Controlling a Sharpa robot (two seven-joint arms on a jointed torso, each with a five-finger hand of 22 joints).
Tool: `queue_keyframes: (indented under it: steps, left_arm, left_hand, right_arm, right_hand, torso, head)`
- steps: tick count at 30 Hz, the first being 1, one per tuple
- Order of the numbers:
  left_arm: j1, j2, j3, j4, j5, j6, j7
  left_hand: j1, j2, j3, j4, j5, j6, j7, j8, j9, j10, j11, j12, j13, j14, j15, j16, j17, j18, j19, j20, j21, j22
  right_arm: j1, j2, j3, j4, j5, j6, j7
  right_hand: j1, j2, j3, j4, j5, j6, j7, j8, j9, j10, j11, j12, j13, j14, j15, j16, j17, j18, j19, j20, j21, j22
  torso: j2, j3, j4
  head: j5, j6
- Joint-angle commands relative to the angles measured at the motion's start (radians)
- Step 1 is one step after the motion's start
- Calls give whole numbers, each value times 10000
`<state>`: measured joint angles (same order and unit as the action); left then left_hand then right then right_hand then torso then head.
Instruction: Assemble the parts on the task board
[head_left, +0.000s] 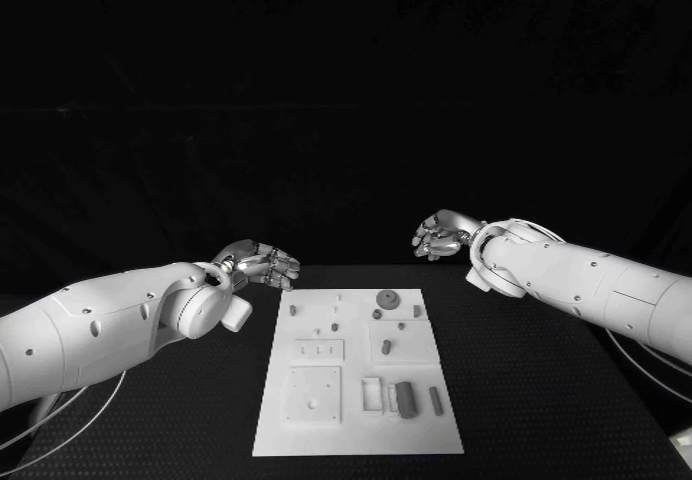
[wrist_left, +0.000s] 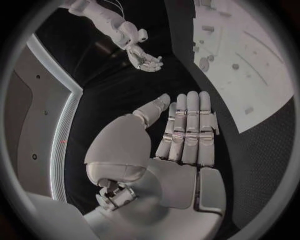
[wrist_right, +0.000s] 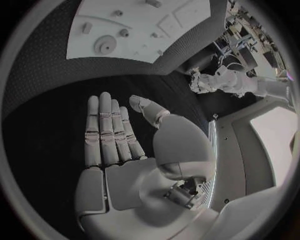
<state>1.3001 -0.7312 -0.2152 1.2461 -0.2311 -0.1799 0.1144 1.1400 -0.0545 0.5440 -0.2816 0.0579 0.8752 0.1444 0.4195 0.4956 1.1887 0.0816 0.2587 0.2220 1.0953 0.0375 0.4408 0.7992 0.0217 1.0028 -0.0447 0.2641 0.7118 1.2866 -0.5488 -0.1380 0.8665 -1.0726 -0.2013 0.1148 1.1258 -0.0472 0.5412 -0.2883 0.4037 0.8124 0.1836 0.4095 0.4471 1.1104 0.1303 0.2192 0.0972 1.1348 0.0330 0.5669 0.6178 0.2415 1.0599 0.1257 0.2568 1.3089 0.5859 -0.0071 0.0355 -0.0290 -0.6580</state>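
both hands (head_left: 260, 265) (head_left: 437, 238) empty, fingers straight, above the task board's (head_left: 358, 370) far end

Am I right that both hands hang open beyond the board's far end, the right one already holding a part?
Not quite: the right hand holds nothing. The right wrist view shows its palm bare and fingers straight. The left hand is open too, and the parts lie on the task board.

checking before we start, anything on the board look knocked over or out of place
Nothing stands out. The task board lies flat and square on the table, its parts sit on it, and both the left hand and right hand hover empty beyond it.
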Motion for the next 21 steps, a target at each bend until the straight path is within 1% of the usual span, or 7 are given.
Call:
queue_keyframes:
  steps: [1, 3, 4, 8, 14, 20, 21]
  left_arm:
    - [5, -286, 6, 661, -243, 312, 140]
    - [9, -490, 7, 1075, -242, 260, 174]
    - [10, -551, 8, 1201, -242, 239, 181]
    - [36, -813, 11, 1710, -242, 129, 205]
    - [112, -1060, 17, 2179, -242, 2, 213]
    - [132, -1174, 43, 2440, -242, -6, 245]
    - [137, -1204, 46, 2487, -242, -14, 249]
  left_hand:
    - [-95, -65, -58, -4, -36, -69, 85, -100, -29, -66, 82, -88, 21, -46, 55, -93, 53, -38, -42, -73, -43, 14]
    - [-155, -86, -73, 15, -38, -105, 114, -148, -42, -119, 113, -152, 35, -77, 72, -146, 96, -64, -70, -76, -68, 22]
    - [-168, -90, -76, 19, -38, -116, 121, -160, -45, -134, 121, -169, 38, -83, 75, -159, 107, -68, -76, -77, -74, 24]
    - [-225, -134, -88, 34, -38, -175, 154, -224, -61, -213, 164, -258, 52, -106, 87, -225, 163, -87, -103, -78, -102, 37]
    - [-283, -196, -100, 55, -38, -246, 207, -289, -75, -283, 203, -339, 67, -119, 99, -286, 218, -98, -123, -73, -127, 51]
    - [-362, -257, -108, 101, -37, -373, 271, -385, -92, -418, 275, -475, 84, -142, 116, -382, 300, -102, -149, -62, -163, 76]
    - [-377, -268, -114, 109, -38, -387, 274, -396, -93, -436, 285, -492, 85, -147, 119, -395, 309, -103, -155, -59, -168, 78]
  right_arm:
    - [2, 172, 6, -165, -1834, -6, -85]
    - [0, 249, 6, -206, -2182, -4, -91]
    - [-1, 274, 6, -209, -2311, -4, -94]
    - [-11, 427, 7, -205, -2876, -2, -99]
    - [-54, 578, 6, -74, -3752, -73, -171]
    - [-151, 510, -15, 319, -4554, -43, -416]
    - [-173, 494, -22, 393, -4627, -23, -453]
  right_hand:
    - [135, -10, 28, -16, 65, 177, -46, -55, 43, 188, -79, -84, 10, 428, -181, 317, 353, 203, 485, -225, 307, 249]
    - [221, -22, 4, -23, 57, 281, -78, -78, 67, 306, -167, -110, 16, 840, -284, 697, 617, 203, 903, -408, 657, 275]
    - [237, -26, 0, -22, 62, 308, -86, -93, 72, 334, -185, -128, 14, 918, -315, 808, 700, 203, 1007, -468, 773, 272]
    - [290, -57, -4, -28, 68, 419, -116, -180, 89, 443, -256, -239, -6, 1282, -398, 1401, 1109, 203, 1407, -722, 1396, 280]
    - [295, -112, 108, -17, 72, 477, -134, -347, 99, 512, -264, -452, -59, 1378, -414, 2075, 1536, 203, 1489, -900, 2218, 279]
    - [274, -343, 128, -7, 67, 355, -82, -491, 77, 371, -210, -653, -126, 1390, -369, 2337, 1666, 203, 1478, -958, 2589, 277]
    - [254, -402, 125, 4, 67, 316, -64, -527, 68, 324, -193, -705, -144, 1407, -350, 2398, 1693, 203, 1490, -971, 2668, 276]
  torso:
    - [224, -57, 134]
    - [327, -71, 204]
    - [352, -76, 224]
    - [528, -107, 368]
    - [761, -149, 510]
    - [908, -183, 565]
    - [966, -193, 574]
  head:
    - [-114, 70]
    - [-182, 111]
    - [-217, 120]
    - [-318, 197]
    - [-414, 273]
    - [-476, 250]
    - [-496, 295]
